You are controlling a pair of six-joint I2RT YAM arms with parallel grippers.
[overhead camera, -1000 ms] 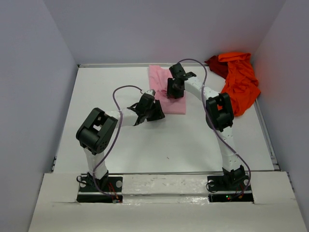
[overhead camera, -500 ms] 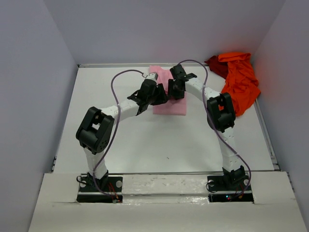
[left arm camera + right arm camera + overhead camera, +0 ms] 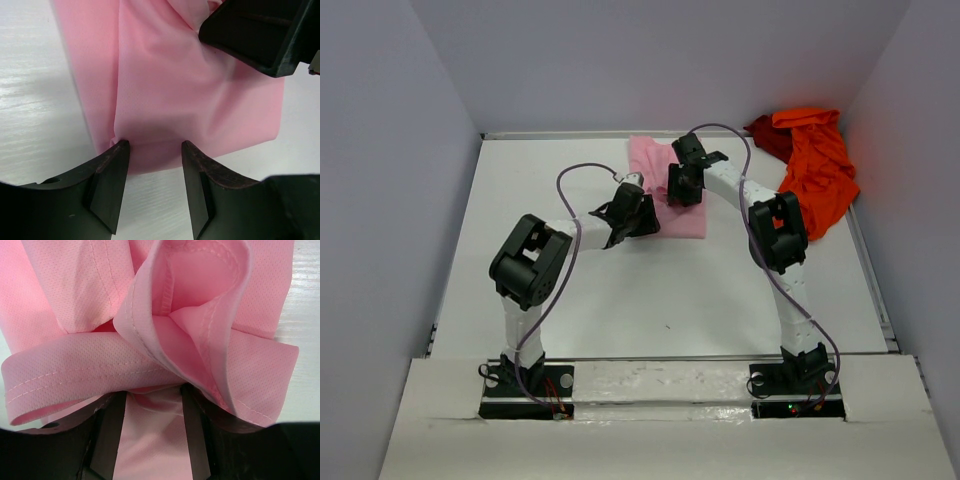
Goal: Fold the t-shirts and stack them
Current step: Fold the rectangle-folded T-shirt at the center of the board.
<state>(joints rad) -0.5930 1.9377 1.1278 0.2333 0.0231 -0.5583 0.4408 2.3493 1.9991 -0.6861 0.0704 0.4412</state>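
Note:
The light pink t-shirt [image 3: 652, 160] lies folded into a narrow strip at the back middle of the table. My left gripper [image 3: 640, 220] is open at its near left edge; in the left wrist view the left gripper [image 3: 152, 147] has its fingertips [image 3: 119, 150] touching the hem of the pink t-shirt [image 3: 175, 85], with nothing pinched. My right gripper [image 3: 682, 190] sits on top of the strip. In the right wrist view the right gripper [image 3: 152, 395] stands open, with bunched folds of the pink t-shirt [image 3: 100, 290] heaped over its tips. The orange-red t-shirt [image 3: 820, 165] and the dark red t-shirt [image 3: 765, 133] lie crumpled at the back right.
The white table [image 3: 670, 290] is walled in by grey panels on the left, back and right. Both arm bases are bolted at the near edge. A purple cable [image 3: 582, 170] loops above the left arm. The right gripper's black body [image 3: 260, 30] shows in the left wrist view.
My left gripper went forward over the pink t-shirt, then drew back to its near left edge. The right gripper has stayed on the shirt.

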